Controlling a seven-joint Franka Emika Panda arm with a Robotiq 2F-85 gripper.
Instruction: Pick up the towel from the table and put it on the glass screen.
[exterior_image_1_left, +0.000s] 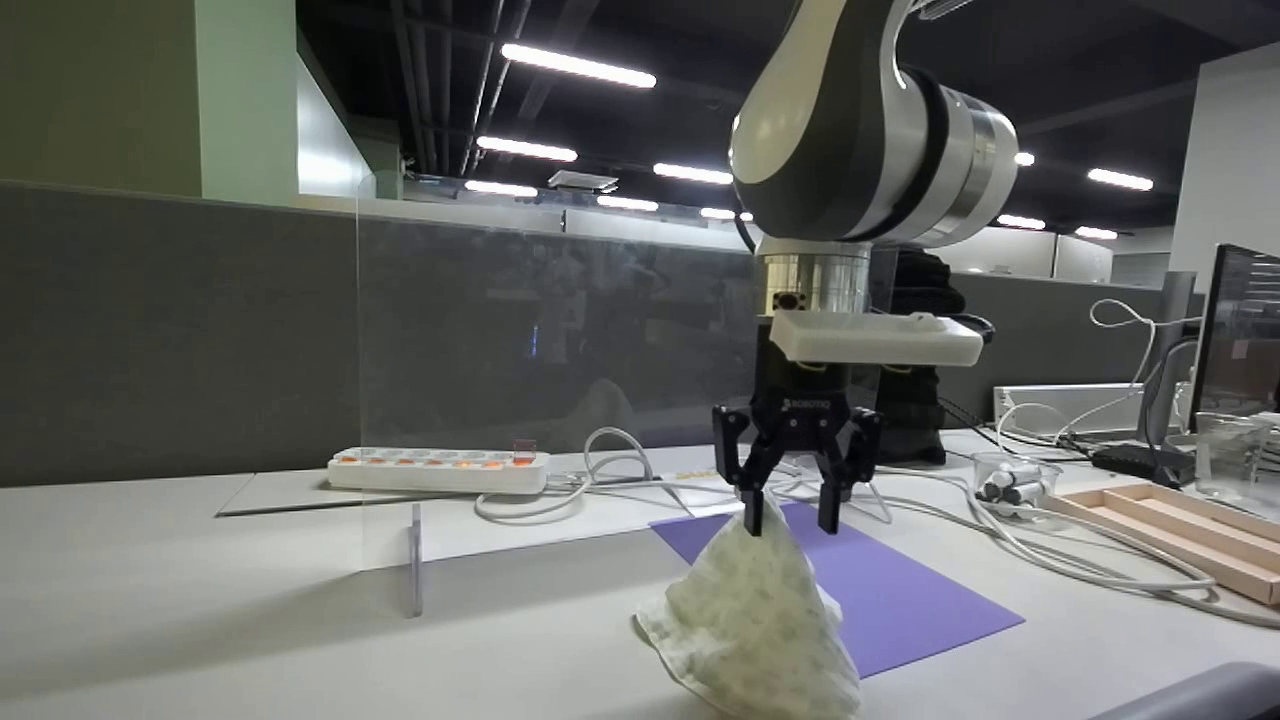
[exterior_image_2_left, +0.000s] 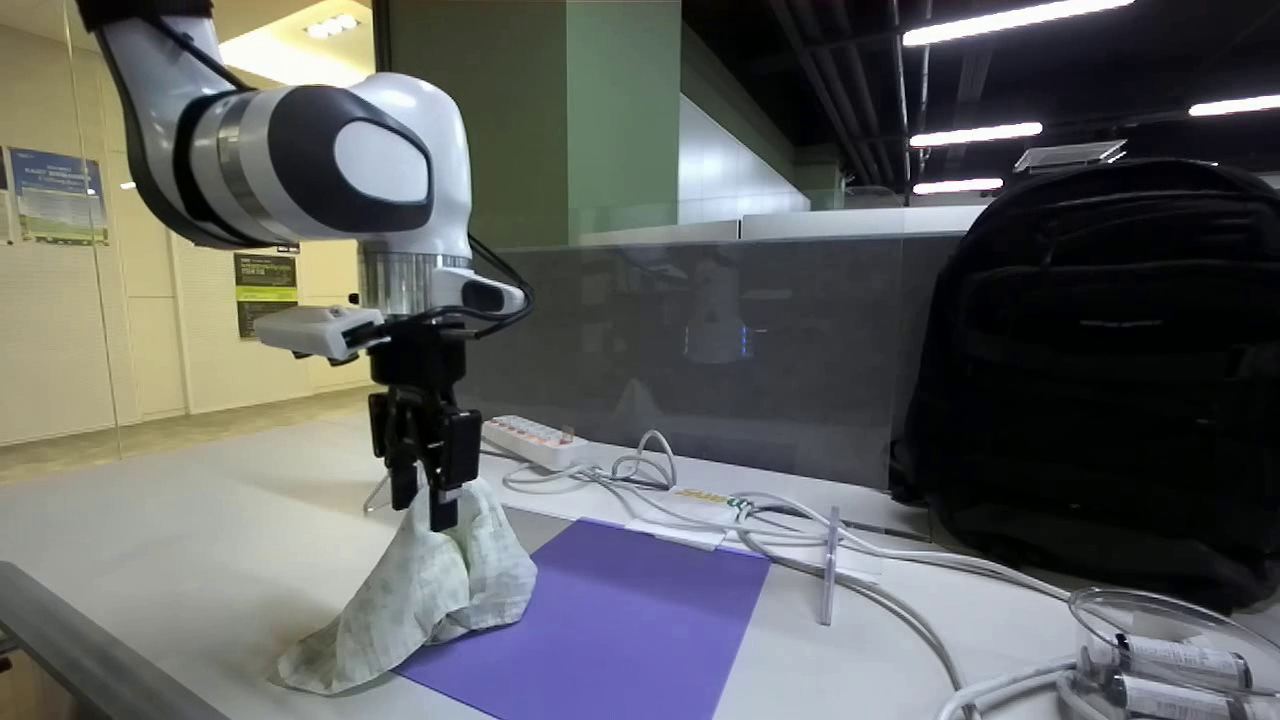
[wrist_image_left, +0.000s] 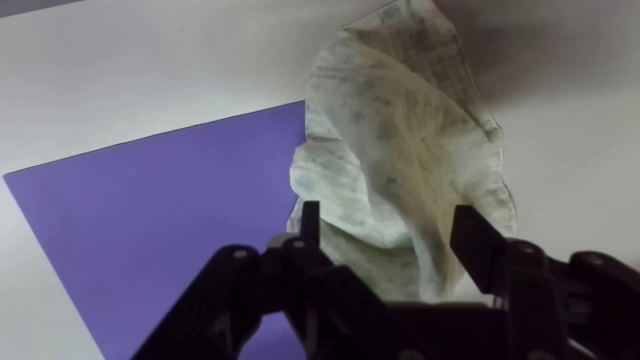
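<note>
The towel is pale green-white cloth with faint spots and stands in a crumpled peak on the table, partly over a purple sheet. It shows in both exterior views (exterior_image_1_left: 755, 620) (exterior_image_2_left: 400, 590) and in the wrist view (wrist_image_left: 390, 125). My gripper (exterior_image_1_left: 790, 520) (exterior_image_2_left: 423, 505) (wrist_image_left: 386, 215) points down at the towel's peak. Its fingers are apart, with the towel's upper folds between them in the wrist view. Whether the fingers touch the cloth I cannot tell. The glass screen, a clear upright panel, stands behind the towel in both exterior views (exterior_image_1_left: 560, 330) (exterior_image_2_left: 800, 340).
The purple sheet (exterior_image_1_left: 900, 600) lies flat by the towel. A white power strip (exterior_image_1_left: 440, 470) and loose cables (exterior_image_1_left: 1060, 560) lie near the screen. A clear cup of batteries (exterior_image_1_left: 1015, 485), a wooden tray (exterior_image_1_left: 1180, 530) and a black backpack (exterior_image_2_left: 1100, 400) are around.
</note>
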